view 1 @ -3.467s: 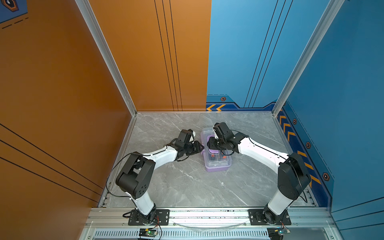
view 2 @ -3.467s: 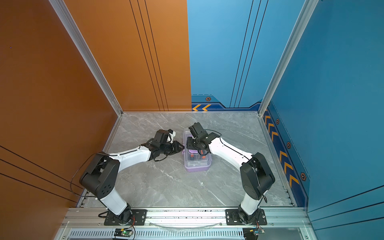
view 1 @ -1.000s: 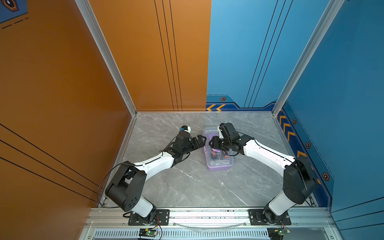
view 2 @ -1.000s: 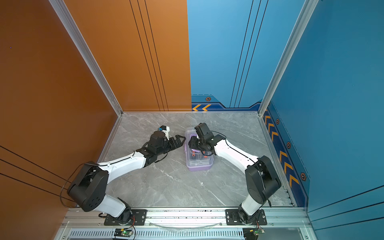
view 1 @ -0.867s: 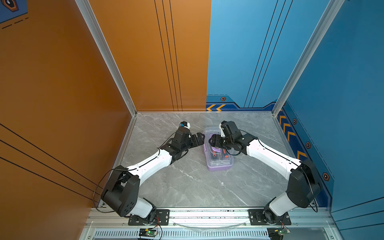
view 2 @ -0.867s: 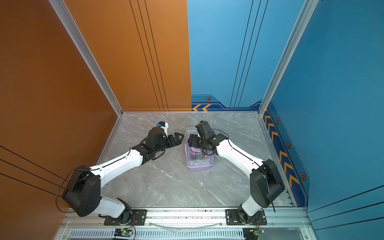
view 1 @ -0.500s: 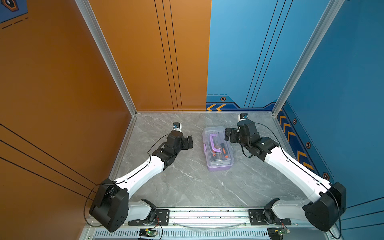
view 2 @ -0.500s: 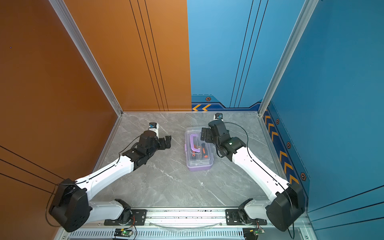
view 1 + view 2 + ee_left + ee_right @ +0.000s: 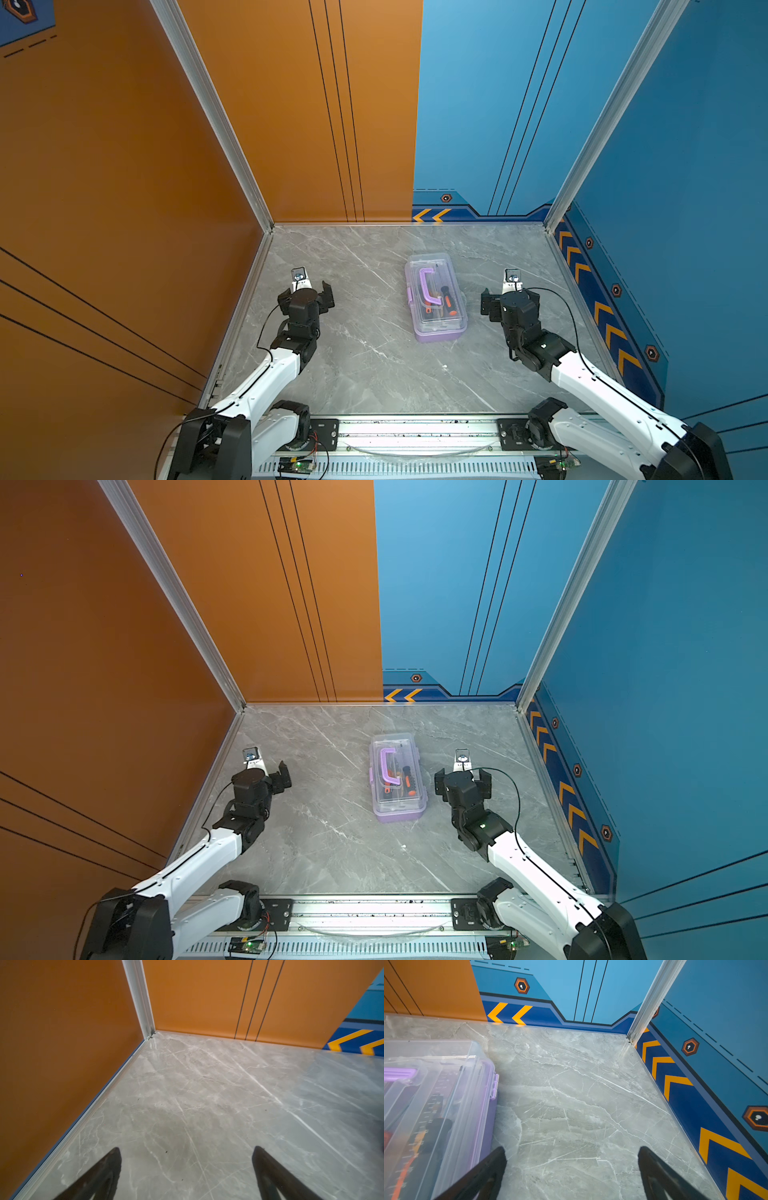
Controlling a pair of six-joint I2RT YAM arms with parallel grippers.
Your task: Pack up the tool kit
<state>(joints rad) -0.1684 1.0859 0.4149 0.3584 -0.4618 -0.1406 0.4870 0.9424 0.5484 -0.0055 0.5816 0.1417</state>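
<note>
retreating: both arms have pulled back from the kit since a second ago.
table (image 9: 365, 374): one.
arms: two.
tool kit (image 9: 435, 299): one, lid shut, mid-table, slightly toward the far edge.
left claw (image 9: 187, 1148): spread, empty, near the left edge.
right claw (image 9: 571, 1147): has let go, now spread, empty, between kit and right edge.
purple handle (image 9: 423, 284): one.
tools through the lid: two sure, rest unclear; none loose.
judgement: packing looks finished.

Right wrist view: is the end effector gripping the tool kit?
No, the right end effector is open over bare table, apart from the tool kit.
</note>
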